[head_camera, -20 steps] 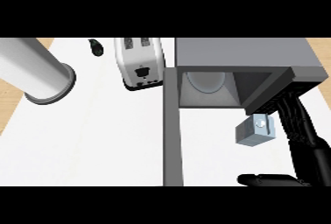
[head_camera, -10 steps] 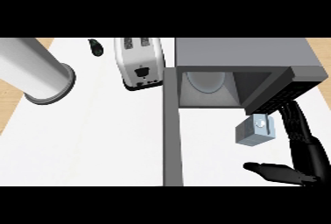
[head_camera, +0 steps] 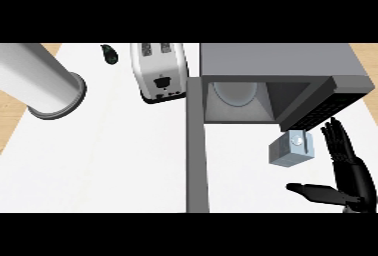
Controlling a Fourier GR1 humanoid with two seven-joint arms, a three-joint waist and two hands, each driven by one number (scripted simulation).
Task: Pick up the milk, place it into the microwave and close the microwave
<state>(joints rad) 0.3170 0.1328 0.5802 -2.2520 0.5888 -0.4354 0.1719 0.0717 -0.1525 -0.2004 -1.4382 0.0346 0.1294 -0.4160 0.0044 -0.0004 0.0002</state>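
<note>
The milk (head_camera: 293, 150), a small grey-white carton, stands on the white counter (head_camera: 111, 165) just in front of the open microwave (head_camera: 280, 62), below the right side of its cavity (head_camera: 244, 102). My right hand (head_camera: 349, 172) is open to the right of the carton: fingers straight and pointing toward the microwave, thumb stretched left below the carton. A small gap separates hand and carton. The microwave's door (head_camera: 196, 150) swings out toward me and shows edge-on as a grey strip. My left arm is out of view; I see a thick pale cylinder (head_camera: 40, 80) at the left and a small dark object (head_camera: 109, 53) near the top.
A white toaster (head_camera: 159, 72) stands left of the microwave, close to the door's hinge. A pale plate (head_camera: 235, 92) lies inside the cavity. The microwave's dark control panel (head_camera: 325, 105) angles out just above the carton.
My right hand has come further into view from the lower edge, its thumb now showing in full below the carton. The milk has not moved.
</note>
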